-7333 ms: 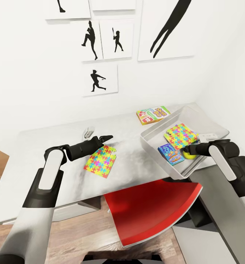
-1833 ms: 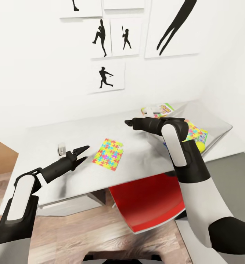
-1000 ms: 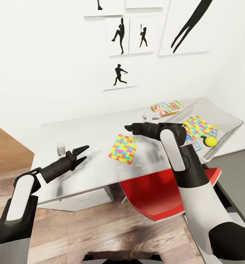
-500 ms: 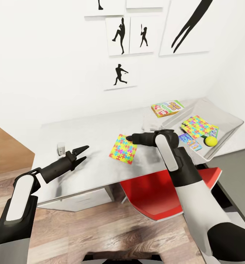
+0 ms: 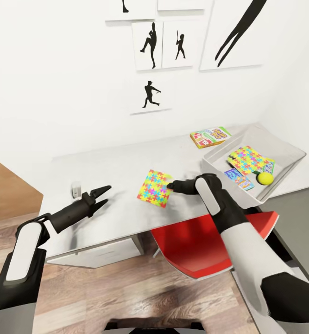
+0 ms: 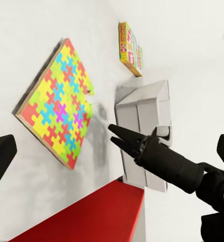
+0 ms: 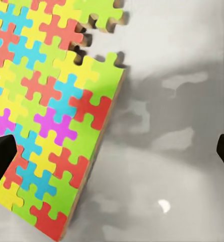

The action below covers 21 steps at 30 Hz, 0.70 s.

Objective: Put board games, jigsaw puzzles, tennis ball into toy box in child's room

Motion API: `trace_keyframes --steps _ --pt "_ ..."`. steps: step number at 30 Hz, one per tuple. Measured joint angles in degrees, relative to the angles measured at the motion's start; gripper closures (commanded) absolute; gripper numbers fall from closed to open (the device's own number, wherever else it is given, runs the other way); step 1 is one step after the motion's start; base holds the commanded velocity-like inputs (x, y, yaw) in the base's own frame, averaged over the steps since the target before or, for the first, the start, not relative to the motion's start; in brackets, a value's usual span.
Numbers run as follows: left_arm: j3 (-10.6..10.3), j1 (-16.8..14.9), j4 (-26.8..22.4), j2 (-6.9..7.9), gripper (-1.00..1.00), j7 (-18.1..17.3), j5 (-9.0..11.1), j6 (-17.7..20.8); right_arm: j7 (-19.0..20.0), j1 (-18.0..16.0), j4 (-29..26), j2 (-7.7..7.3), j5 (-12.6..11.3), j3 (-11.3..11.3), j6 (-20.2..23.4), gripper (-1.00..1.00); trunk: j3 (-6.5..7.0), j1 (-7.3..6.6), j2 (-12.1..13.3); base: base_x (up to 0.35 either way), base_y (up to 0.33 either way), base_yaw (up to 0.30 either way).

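While one jigsaw puzzle (image 5: pixel 155 188) lies flat on the table (image 5: pixel 117 164), my right gripper (image 5: pixel 171 186) hangs just beside its edge, jaws parted and holding nothing. My left gripper (image 5: pixel 101 193) waits well apart, also spread and empty. The toy box (image 5: pixel 291 150) already holds a puzzle (image 5: pixel 247 158), the tennis ball (image 5: pixel 265 178) and a small blue game (image 5: pixel 240 179). Another board game (image 5: pixel 211 137) rests outside it.

I have brought my right gripper (image 5: pixel 169 186) out of the toy box (image 5: pixel 284 147) and over to the right edge of the puzzle (image 5: pixel 154 188) on the table (image 5: pixel 122 162)
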Motion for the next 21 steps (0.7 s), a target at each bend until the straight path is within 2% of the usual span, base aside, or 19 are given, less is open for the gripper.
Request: trace_keyframes --steps 8,21 --pt "0.0 0.3 0.0 1.35 -1.00 0.0 0.0 0.0 0.1 -1.6 6.1 -0.64 -0.2 -1.2 -3.3 -1.00 0.00 0.00 0.0 0.000 0.000 -0.006" --pt "1.3 0.4 0.0 1.86 -1.00 0.0 0.2 0.0 0.2 -5.0 11.4 -0.83 -0.4 -3.3 -4.6 -1.00 0.00 0.00 0.0 0.000 0.000 -0.001"
